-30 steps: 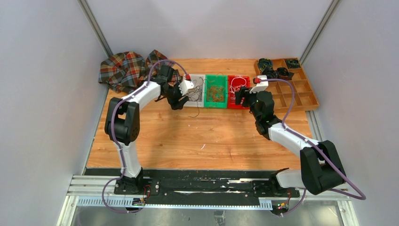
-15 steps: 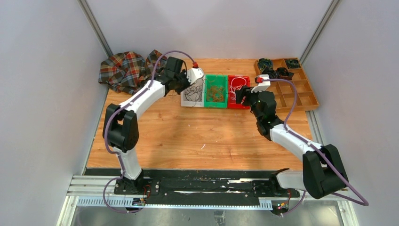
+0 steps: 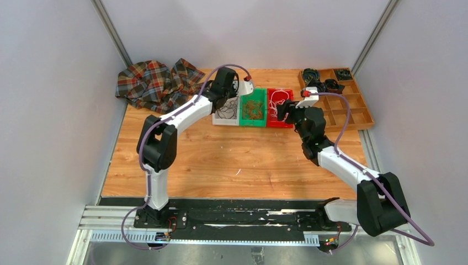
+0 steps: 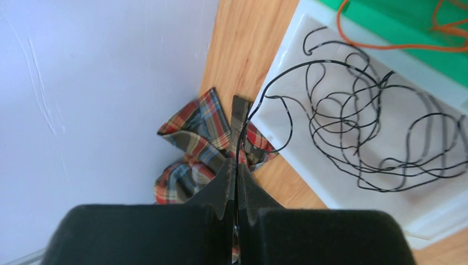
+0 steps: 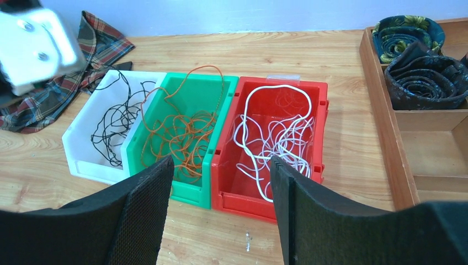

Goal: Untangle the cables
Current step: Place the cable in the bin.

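The right gripper (image 5: 221, 171) hovers just near the red bin (image 5: 243, 204) of white cables (image 5: 278, 138), jaws apart. Left of it, orange cables (image 5: 182, 135) fill the green bin (image 5: 190, 190). Farther left, the left gripper (image 4: 237, 171) is clamped on a black cable (image 4: 241, 138) trailing from the white bin (image 4: 298, 165).

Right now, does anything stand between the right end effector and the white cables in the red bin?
Nothing visible does. The open right end effector faces the white cables, which lie uncovered in the red bin.
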Robot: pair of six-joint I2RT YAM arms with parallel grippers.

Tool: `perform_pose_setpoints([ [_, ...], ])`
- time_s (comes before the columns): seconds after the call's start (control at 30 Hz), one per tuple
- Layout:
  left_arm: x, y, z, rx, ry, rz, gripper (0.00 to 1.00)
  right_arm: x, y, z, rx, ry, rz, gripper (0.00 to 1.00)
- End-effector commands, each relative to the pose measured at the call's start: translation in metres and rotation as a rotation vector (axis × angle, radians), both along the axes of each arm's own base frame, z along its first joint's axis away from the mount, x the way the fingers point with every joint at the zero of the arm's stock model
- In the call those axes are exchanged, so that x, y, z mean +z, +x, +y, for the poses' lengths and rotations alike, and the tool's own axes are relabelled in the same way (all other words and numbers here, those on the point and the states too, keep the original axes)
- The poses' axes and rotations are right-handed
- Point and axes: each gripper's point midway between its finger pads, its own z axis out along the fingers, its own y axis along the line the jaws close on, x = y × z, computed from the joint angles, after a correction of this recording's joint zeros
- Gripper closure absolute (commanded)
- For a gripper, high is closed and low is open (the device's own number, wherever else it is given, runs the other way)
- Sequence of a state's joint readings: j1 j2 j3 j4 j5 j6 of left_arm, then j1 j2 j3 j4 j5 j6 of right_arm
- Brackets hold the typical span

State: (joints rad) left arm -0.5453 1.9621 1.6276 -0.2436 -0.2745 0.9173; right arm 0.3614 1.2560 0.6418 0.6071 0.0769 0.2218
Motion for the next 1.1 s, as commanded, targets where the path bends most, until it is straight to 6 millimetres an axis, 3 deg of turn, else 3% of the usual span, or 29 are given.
perform_pose_setpoints([
  [0.0, 0.013, 0.02, 0.013, 0.039, 0.121, -0.124, 0.99, 0.001, -0.004, -0.004, -0.015, 0.009, -0.006, 0.36],
  [0.27, 0.007, 0.019, 0.01, 0.017, 0.186, -0.142, 1.0, 0.0, -0.002, -0.004, -0.022, 0.009, -0.001, 0.36],
  [0.63, -0.035, -0.024, -0.054, -0.101, 0.056, 0.053, 0.99, 0.006, -0.012, -0.022, -0.067, -0.003, -0.016, 0.35],
  [0.83, -0.027, -0.027, -0.08, -0.087, -0.079, 0.086, 0.99, 0.003, -0.021, -0.032, -0.082, -0.009, -0.013, 0.35],
  [0.97, -0.033, -0.028, -0.082, -0.048, -0.145, 0.139, 1.0, 0.003, -0.025, -0.037, -0.089, -0.007, -0.018, 0.35],
  [1.07, -0.041, -0.023, -0.072, 0.022, -0.211, 0.165, 0.99, 0.003, -0.026, -0.038, -0.088, -0.007, -0.018, 0.35],
])
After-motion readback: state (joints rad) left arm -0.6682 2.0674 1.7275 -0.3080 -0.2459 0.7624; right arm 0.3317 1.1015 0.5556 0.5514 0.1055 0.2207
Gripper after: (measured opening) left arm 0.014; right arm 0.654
